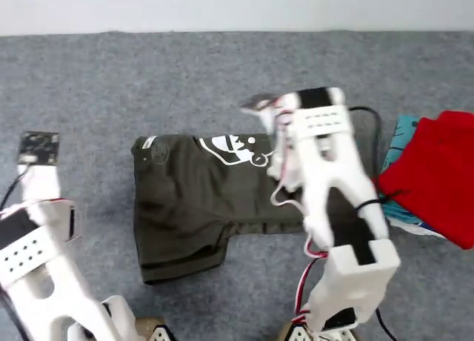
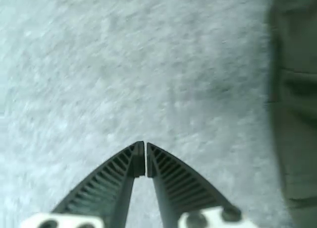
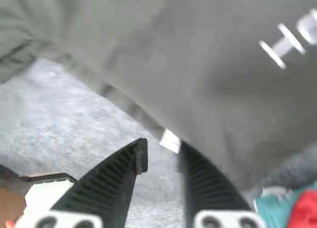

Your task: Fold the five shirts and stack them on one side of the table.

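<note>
The white plastic left arm (image 1: 33, 261) and right arm (image 1: 326, 170) carry black motor blocks, thin red wires and black cables. Black ribbed wedge-shaped fingers (image 2: 114, 178) have white screwed bases.

Grey carpeted table (image 1: 111, 81), dark olive shirt (image 1: 192, 200), red shirt (image 1: 437, 174) on teal shirt (image 1: 404, 130)

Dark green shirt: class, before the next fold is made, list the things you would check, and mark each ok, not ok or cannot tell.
1. Right claw open, ready to grasp: ok.
2. Right claw at the hem of the dark green shirt, by the white tag: ok.
3. Hem properly between the right claw's fingers: cannot tell.
4. Left claw shut, over bare table, beside the shirt and not on it: ok.
5. Shirt lying flat: not ok, one end is rumpled and doubled over.
6. Stack begun at one side of the table: ok, the red shirt lies on the teal shirt.
</note>
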`<state>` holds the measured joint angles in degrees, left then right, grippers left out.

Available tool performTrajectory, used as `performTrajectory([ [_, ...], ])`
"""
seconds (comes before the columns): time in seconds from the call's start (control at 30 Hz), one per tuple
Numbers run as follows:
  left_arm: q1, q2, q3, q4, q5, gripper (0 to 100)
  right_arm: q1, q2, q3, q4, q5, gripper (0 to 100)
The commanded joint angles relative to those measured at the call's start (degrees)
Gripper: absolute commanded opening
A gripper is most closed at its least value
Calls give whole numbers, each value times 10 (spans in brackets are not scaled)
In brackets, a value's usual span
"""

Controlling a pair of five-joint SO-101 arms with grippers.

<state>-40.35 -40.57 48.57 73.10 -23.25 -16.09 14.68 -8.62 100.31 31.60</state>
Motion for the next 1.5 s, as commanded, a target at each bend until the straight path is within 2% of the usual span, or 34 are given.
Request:
performTrajectory([
  [0.0,-60,-18,-29,21,-47,14,-77,-66,20,24,6,206],
  [0.1,-113,-18,-29,29,-89,14,-148,-90,52,19,29,211],
  [0.27,-181,-17,-28,25,-108,14,-260,-115,100,-30,33,213],
  [0.37,-190,-16,-28,25,-111,15,-323,-115,134,-73,29,217],
  [0.47,-190,-16,-27,25,-111,15,-371,-115,175,-123,24,281],
  [0.57,-191,-16,-27,25,-111,15,-409,-115,200,-168,-13,327],
  [0.73,-192,-16,-27,26,-111,15,-472,-83,216,-212,-35,333],
  [1.13,-192,-17,-27,28,-111,15,-483,66,212,-294,-44,322],
  [1.37,-191,-17,-27,27,-111,15,-472,77,178,-300,-44,80],
  [1.47,-189,-17,-27,26,-111,15,-456,77,162,-307,-40,46],
])
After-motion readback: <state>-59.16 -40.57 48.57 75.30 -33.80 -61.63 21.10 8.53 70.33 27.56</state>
